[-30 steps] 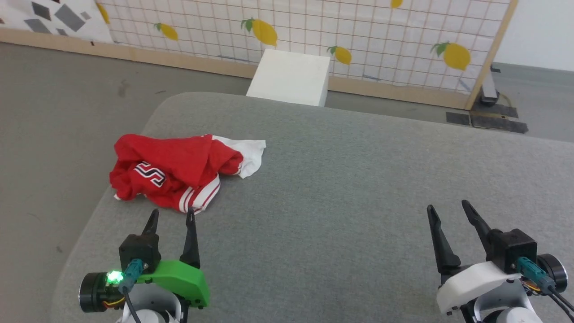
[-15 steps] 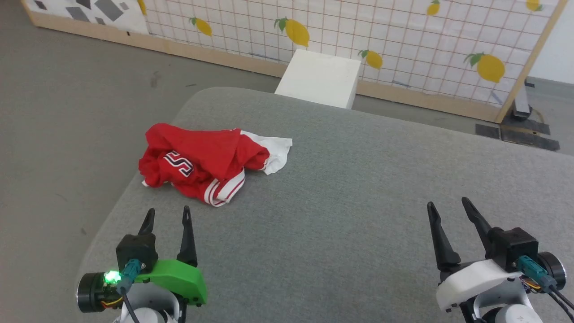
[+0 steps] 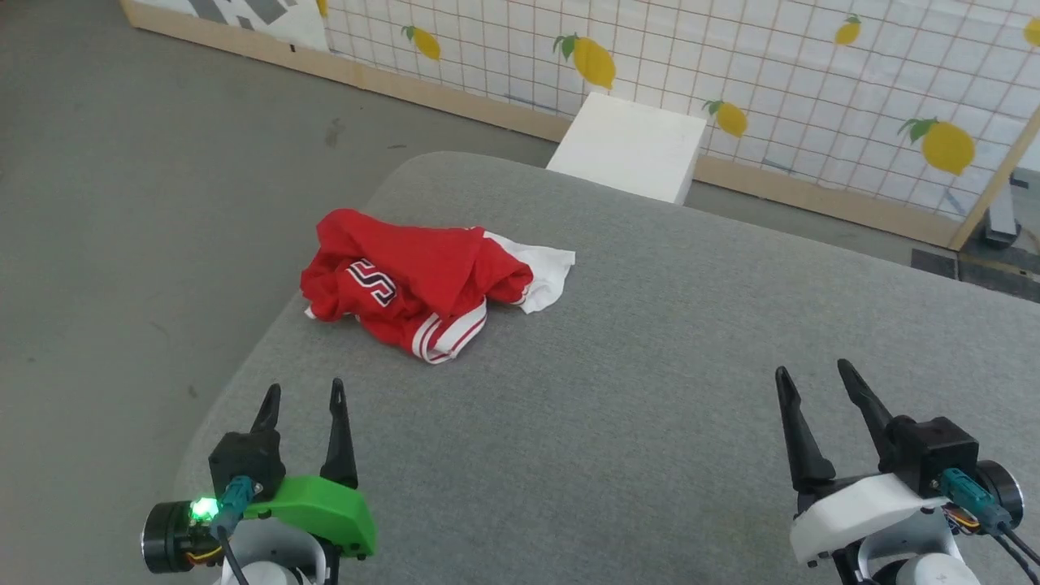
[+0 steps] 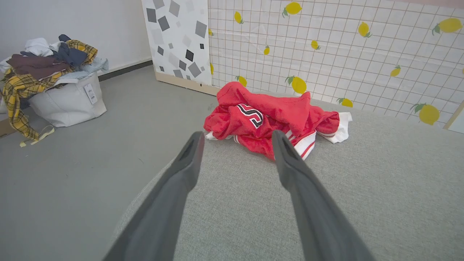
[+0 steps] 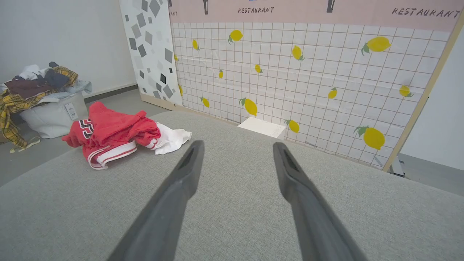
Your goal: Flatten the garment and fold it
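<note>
Grey felt-like fabric covers the padded work surface (image 3: 666,390), whose rounded left edge drops to the floor. Beyond that edge, at the far left of the left wrist view, a pale bag (image 4: 69,103) heaped with mixed clothes stands on the floor, well apart from the work. The left gripper (image 3: 305,387) hovers over the near left corner of the surface, its two dark fingers spread with nothing between them. Farther out on the left side of the surface lies the garment (image 3: 414,288). It is a red jersey bunched into a low heap close to the left edge, with black white-outlined lettering (image 3: 372,282) on one fold. A red-and-white striped band (image 3: 445,337) shows on its near side, and a white sleeve (image 3: 546,272) spills out to the right. Neither gripper touches it. Further right, past the far edge, a white box (image 3: 630,146) stands on the floor before a lemon-patterned screen (image 3: 812,73). The right gripper (image 3: 812,368) hovers over the near right of the surface, fingers likewise spread and empty, well apart from the garment. Task status, judged from this layout: no stage is complete. The garment is neither spread nor folded. Outstanding work comprises reaching the heap, drawing it out flat on the bare middle area, then folding it.
</note>
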`<state>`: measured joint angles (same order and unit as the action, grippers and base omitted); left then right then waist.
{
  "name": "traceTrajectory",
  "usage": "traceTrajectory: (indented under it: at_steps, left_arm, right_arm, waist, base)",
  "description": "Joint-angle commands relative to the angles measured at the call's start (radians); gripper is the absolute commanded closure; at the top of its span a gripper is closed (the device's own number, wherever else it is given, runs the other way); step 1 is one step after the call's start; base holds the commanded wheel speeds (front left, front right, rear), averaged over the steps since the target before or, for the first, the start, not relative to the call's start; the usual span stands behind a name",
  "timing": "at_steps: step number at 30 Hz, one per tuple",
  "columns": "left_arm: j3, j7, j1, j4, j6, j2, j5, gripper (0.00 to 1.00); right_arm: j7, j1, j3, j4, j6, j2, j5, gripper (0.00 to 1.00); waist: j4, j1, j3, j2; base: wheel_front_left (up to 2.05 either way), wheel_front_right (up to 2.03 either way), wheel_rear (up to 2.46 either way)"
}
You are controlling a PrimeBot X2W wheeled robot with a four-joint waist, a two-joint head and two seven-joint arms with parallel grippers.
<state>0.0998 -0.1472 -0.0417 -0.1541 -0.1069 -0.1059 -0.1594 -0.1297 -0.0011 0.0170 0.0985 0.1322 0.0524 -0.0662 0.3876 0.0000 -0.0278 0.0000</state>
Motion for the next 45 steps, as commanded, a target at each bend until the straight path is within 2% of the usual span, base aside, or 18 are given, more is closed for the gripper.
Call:
traceTrajectory:
  at_steps: [1, 34, 45]
  left_arm:
    - [0.004, -0.010, -0.020, -0.007, -0.009, -0.011, -0.007, 0.00]
    - [0.042, -0.080, -0.024, -0.062, -0.076, -0.039, -0.083, 0.00]
    - [0.051, -0.103, -0.037, -0.079, -0.087, -0.040, -0.112, 0.00]
  right_arm:
    - [-0.011, -0.020, 0.002, 0.007, -0.001, -0.001, -0.008, 0.00]
    - [-0.066, -0.034, 0.005, 0.049, -0.001, -0.002, -0.038, 0.00]
    - [-0.078, -0.042, 0.005, 0.055, -0.001, -0.002, -0.041, 0.00]
  waist:
    - [0.014, 0.0000, -0.001, 0.0000]
    - [0.169, 0.0000, -0.014, 0.0000]
    - [0.199, 0.0000, -0.002, 0.0000]
  base:
    - [0.00, 0.00, 0.00]
    - [0.00, 0.00, 0.00]
    - [0.00, 0.00, 0.00]
